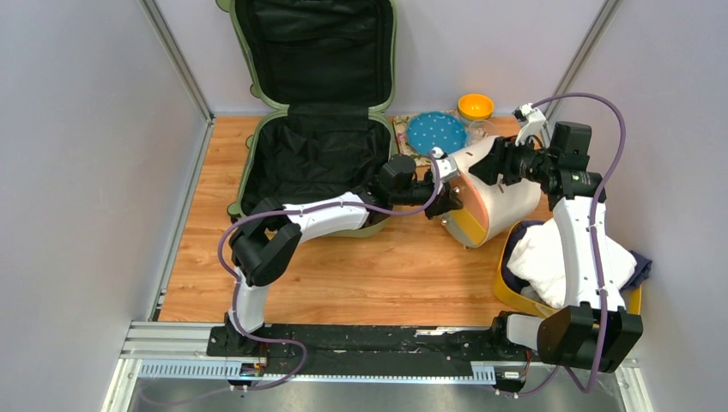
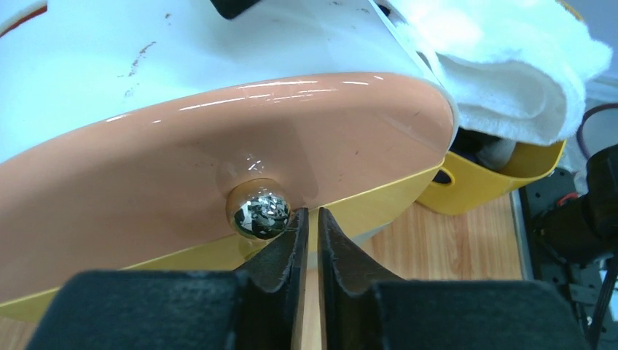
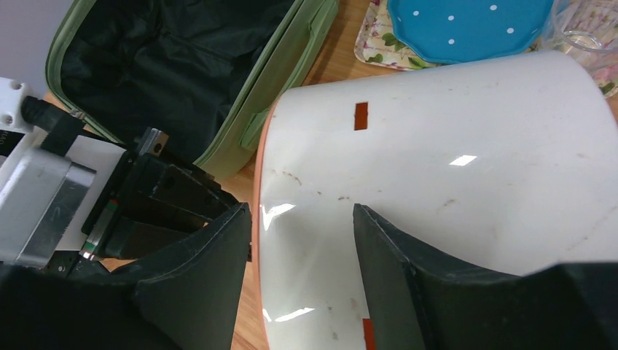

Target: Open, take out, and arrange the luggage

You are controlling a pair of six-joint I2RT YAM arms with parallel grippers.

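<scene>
The sage-green luggage [image 1: 245, 172] lies open at the back left, its lid leaning on the wall and the black lining bare; in the right wrist view the luggage [image 3: 291, 80] shows at the top left. The round cream-and-orange drawer box [image 1: 498, 202] lies tilted on the wood to its right. My left gripper [image 1: 446, 202] is at the box's orange face [image 2: 218, 153]. Its jaws [image 2: 313, 215] are almost shut with only a thin slit and nothing between them, just right of the silver knob [image 2: 259, 211]. My right gripper [image 3: 300, 208] stands open over the box's white top [image 3: 452, 168] at its front rim.
A yellow tray [image 1: 515, 296] holding white cloth [image 1: 549, 257] stands at the right front, close to the box. Behind the box are a blue dotted plate [image 1: 436, 131] on a floral mat, an orange bowl [image 1: 475, 106] and a clear glass [image 1: 482, 129].
</scene>
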